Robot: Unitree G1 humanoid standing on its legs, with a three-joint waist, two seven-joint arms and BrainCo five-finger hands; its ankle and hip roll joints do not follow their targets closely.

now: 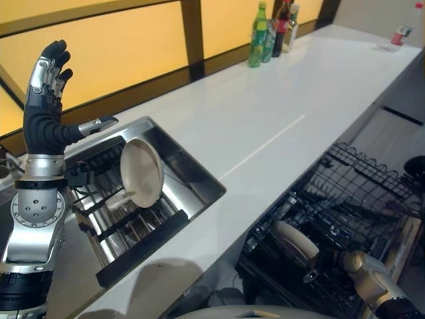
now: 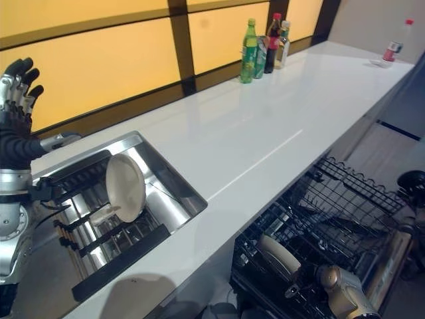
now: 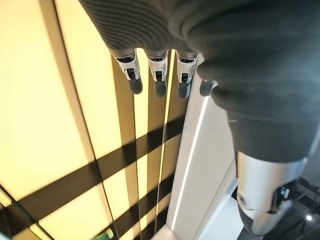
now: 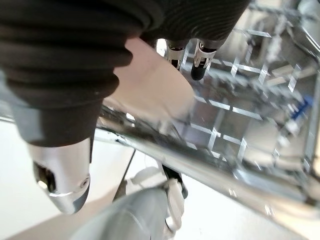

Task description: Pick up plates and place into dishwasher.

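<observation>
A cream plate (image 1: 141,173) stands on edge in the black drying rack (image 1: 136,247) inside the steel sink (image 1: 192,169). My left hand (image 1: 43,116) is raised above the sink's left end, open, fingers (image 3: 157,75) straight toward the yellow wall, holding nothing. A second cream plate (image 1: 295,240) leans in the pulled-out black wire dishwasher rack (image 1: 358,193) at the lower right. My right hand (image 4: 201,62) reaches down into that rack and is open beside this plate's rim.
A long white counter (image 1: 265,126) runs between the sink and the dishwasher. Three bottles (image 1: 259,36) stand at its far edge by the wall, and a clear bottle with a red cap and label stands at the far right end.
</observation>
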